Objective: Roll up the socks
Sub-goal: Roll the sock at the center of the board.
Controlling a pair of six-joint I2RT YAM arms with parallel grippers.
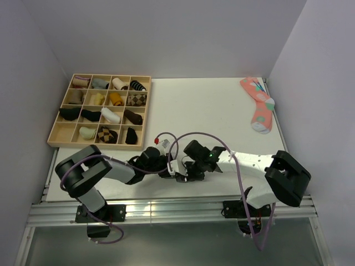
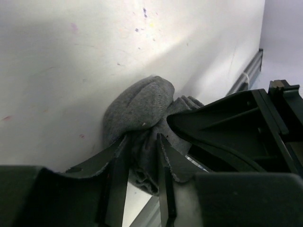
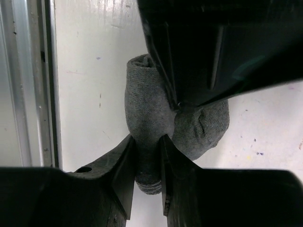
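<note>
The socks (image 2: 142,104) are a dark grey knit bundle lying on the white table near its front edge; the right wrist view shows them too (image 3: 147,109). In the top view both grippers meet over the bundle and hide it. My right gripper (image 3: 147,138) (image 1: 192,165) is shut on one narrow end of the socks, which is pinched between its fingers. My left gripper (image 2: 142,137) (image 1: 175,168) has its jaws slightly apart, with sock fabric lying loosely between them. A strip of table shows beside that fabric.
A wooden compartment tray (image 1: 55,133) holding several sock rolls stands at the back left. A pink dotted sock (image 1: 259,105) lies at the back right. The metal rail (image 1: 166,208) of the table's front edge runs just in front of the grippers. Purple cables (image 1: 188,136) loop above them.
</note>
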